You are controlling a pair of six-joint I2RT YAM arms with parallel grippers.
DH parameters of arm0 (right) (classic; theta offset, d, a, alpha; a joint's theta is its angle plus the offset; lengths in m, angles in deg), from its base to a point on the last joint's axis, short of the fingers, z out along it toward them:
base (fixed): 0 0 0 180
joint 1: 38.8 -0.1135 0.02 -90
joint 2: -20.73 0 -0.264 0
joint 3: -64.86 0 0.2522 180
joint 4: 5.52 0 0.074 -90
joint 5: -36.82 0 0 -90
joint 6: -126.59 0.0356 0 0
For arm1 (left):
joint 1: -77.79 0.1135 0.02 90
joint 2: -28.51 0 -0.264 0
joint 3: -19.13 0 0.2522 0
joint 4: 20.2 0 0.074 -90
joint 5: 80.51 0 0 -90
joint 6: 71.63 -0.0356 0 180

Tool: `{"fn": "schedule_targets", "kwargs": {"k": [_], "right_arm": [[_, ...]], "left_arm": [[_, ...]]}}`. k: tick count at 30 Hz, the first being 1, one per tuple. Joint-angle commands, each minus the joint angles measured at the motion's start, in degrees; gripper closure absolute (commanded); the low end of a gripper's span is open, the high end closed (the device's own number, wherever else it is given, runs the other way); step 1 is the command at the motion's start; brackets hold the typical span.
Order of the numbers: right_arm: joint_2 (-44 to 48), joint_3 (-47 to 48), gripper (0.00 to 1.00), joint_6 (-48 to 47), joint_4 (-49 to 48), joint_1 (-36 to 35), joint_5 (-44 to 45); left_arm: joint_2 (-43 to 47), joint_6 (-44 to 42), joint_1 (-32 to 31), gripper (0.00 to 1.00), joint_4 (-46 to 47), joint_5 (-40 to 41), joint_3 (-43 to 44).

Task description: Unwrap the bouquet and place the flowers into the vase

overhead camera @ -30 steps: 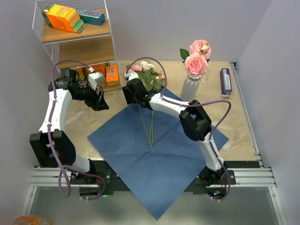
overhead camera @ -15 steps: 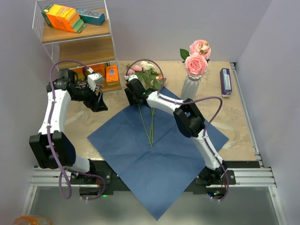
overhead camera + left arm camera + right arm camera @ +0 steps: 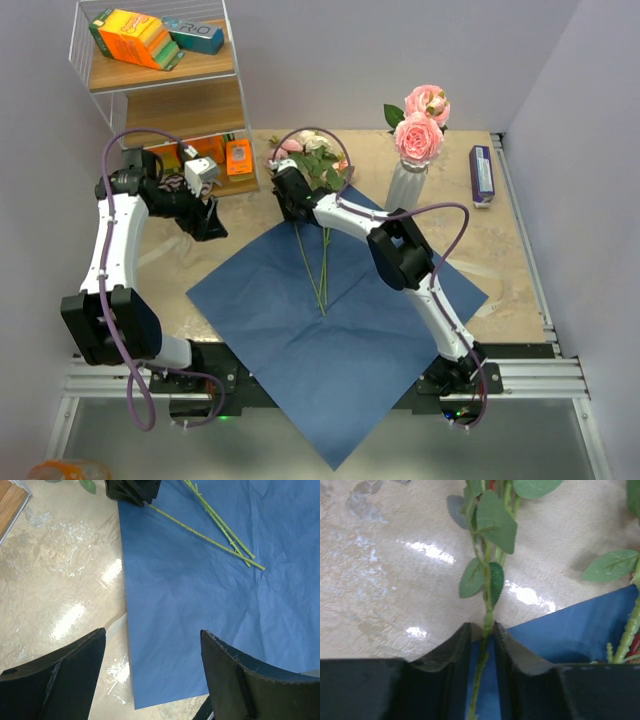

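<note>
The blue wrapping paper (image 3: 340,330) lies spread flat on the table. Several flowers (image 3: 316,165) lie across its far corner, with their thin green stems (image 3: 321,270) pointing toward me. My right gripper (image 3: 291,195) is low over the leftmost stem. In the right wrist view its fingers (image 3: 482,626) pinch that leafy stem (image 3: 487,597) at their tips. The white ribbed vase (image 3: 405,188) stands at the back right and holds two pink roses (image 3: 418,138). My left gripper (image 3: 210,222) hovers open over the bare table left of the paper with nothing between its fingers (image 3: 152,632).
A wire shelf rack (image 3: 160,85) with orange and teal boxes stands at the back left. More small boxes (image 3: 238,158) sit on its bottom shelf. A purple box (image 3: 481,175) lies at the right edge by the wall.
My right gripper has closed in round the leftmost stem and shifted slightly toward the flower heads. The left arm has barely moved, still open.
</note>
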Motion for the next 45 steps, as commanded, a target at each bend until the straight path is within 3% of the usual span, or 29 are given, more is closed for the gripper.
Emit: {"fn": "schedule_targets", "kwargs": {"k": [1, 5, 13, 24, 29, 33, 38, 45], "right_arm": [[-0.1, 1.1, 0.76, 0.0, 0.6, 1.0, 0.1], [1.1, 0.7, 1.0, 0.0, -0.5, 1.0, 0.0], [7.6, 1.1, 1.0, -1.8, -2.2, -1.2, 4.1], [33.0, -12.3, 1.0, -1.4, -10.1, -4.5, 12.3], [41.9, -18.1, 1.0, -9.1, -16.1, -7.7, 12.8], [49.4, -19.2, 1.0, -14.5, -19.5, -11.0, 8.2], [53.3, -10.0, 1.0, -24.4, -18.5, -15.7, 6.1], [53.1, 5.9, 1.0, -26.9, -13.5, -17.5, 5.4]], "left_arm": [[2.2, -1.7, 0.6, 0.19, -0.7, -2.1, 0.4], [2.2, -2.1, 0.6, 0.2, -1.1, -2.1, 0.2], [3.3, -1.9, 0.7, 0.2, -1.3, -2.1, 0.4], [3.9, -1.5, 0.9, 0.2, -1.2, -2.3, 0.8], [3.9, -1.4, 0.9, 0.2, -1.7, -2.3, 1.3], [4.0, -1.6, 0.9, 0.2, -2.1, -2.4, 1.5], [3.4, -1.6, 0.9, 0.2, -2.1, -2.7, 1.9], [2.7, -1.2, 0.9, 0.2, -2.2, -3.2, 2.3]]}}
